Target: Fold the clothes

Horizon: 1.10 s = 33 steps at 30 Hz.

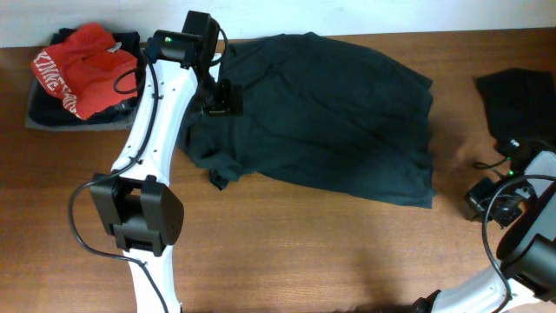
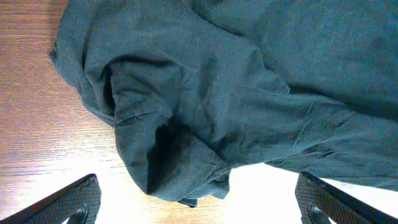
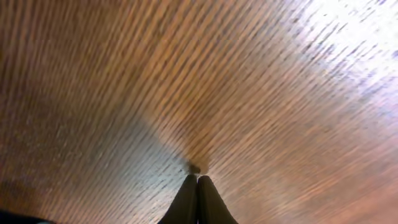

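A dark teal-grey T-shirt (image 1: 330,113) lies spread and wrinkled across the middle of the table. Its left sleeve is bunched toward the front (image 1: 217,174). My left gripper (image 1: 222,100) hovers over the shirt's left shoulder area. In the left wrist view the gripper (image 2: 199,208) is open wide above the rumpled sleeve (image 2: 168,162), with nothing between its fingers (image 2: 68,202). My right gripper (image 1: 473,198) rests at the table's right side, away from the shirt. In its own view it (image 3: 197,179) is shut and empty over bare wood.
A black garment (image 1: 521,100) lies crumpled at the back right corner. At the back left, a red garment with white lettering (image 1: 82,69) sits on a dark folded stack (image 1: 43,109). My left arm (image 1: 152,148) crosses the table's left side.
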Motion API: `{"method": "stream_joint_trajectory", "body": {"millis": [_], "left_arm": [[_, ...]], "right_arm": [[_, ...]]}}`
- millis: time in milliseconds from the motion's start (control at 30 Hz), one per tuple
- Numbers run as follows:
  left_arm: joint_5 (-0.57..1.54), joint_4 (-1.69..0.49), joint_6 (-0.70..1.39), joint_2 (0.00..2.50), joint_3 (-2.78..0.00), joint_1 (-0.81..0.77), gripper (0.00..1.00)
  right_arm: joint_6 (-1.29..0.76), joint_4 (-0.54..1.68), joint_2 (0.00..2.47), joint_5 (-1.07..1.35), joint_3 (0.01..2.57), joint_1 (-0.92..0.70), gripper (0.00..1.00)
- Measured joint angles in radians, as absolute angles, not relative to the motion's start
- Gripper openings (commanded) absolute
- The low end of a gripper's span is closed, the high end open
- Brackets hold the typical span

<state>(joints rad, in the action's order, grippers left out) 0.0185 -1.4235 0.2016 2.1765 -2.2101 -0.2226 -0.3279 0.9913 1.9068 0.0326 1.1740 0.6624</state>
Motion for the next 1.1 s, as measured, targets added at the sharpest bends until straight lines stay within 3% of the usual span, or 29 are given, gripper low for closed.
{"method": "stream_joint_trajectory", "body": {"millis": [367,633,867,1100], "left_arm": [[0.019,-1.416,0.202,2.177,-2.210,-0.223,0.99],[0.018,-1.370,0.202,2.177,-2.210,-0.223,0.99],[0.018,-1.348,0.202,2.177,-2.210,-0.223,0.99],[0.019,-1.348,0.202,2.177,-2.210,-0.223,0.99]], "right_arm": [[-0.185,1.059,1.807,0.301,1.190,0.647,0.04],[-0.104,1.083,1.552,0.362,1.223,0.459,0.04],[-0.192,1.066,1.644,0.212,1.189,0.299,0.04],[-0.228,0.972,1.770,0.167,1.172,0.259,0.04]]}}
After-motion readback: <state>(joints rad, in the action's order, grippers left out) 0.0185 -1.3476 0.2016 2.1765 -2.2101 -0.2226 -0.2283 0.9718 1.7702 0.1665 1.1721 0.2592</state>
